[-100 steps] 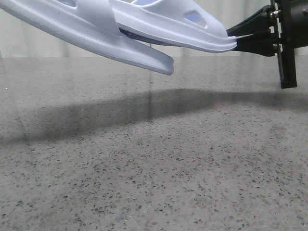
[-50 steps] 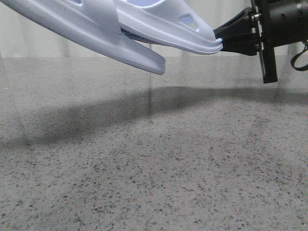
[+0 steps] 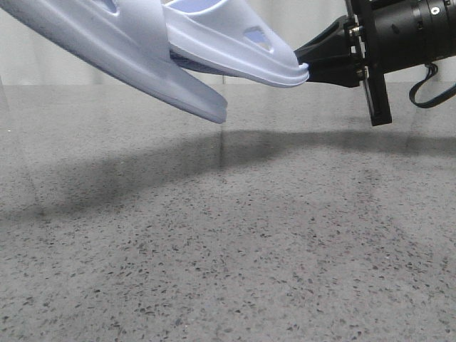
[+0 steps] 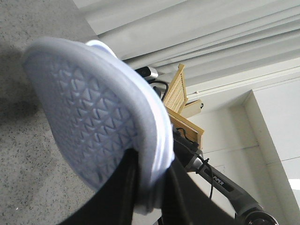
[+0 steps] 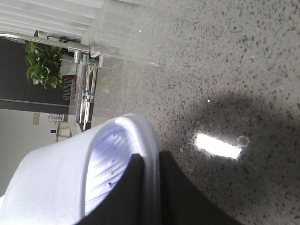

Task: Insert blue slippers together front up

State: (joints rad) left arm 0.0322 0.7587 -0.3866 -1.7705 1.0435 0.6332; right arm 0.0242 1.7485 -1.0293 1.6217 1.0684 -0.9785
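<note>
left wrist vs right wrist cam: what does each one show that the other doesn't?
Left wrist only: the triangle-patterned outsole of the slipper clamped in the left gripper, a wooden slatted piece behind it, and a dark arm marked PIPER.

Right wrist only: the ribbed footbed of the other slipper with the right gripper shut on its rim, a potted plant, and a bright light reflection inside the shadow on the tabletop.

Both: a pale blue slipper pinched at its edge, held off the speckled grey tabletop.

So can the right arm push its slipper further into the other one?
Probably yes. The right tool already pinches its slipper by the edge, both slippers are off the table, and nothing visible blocks them.
</note>
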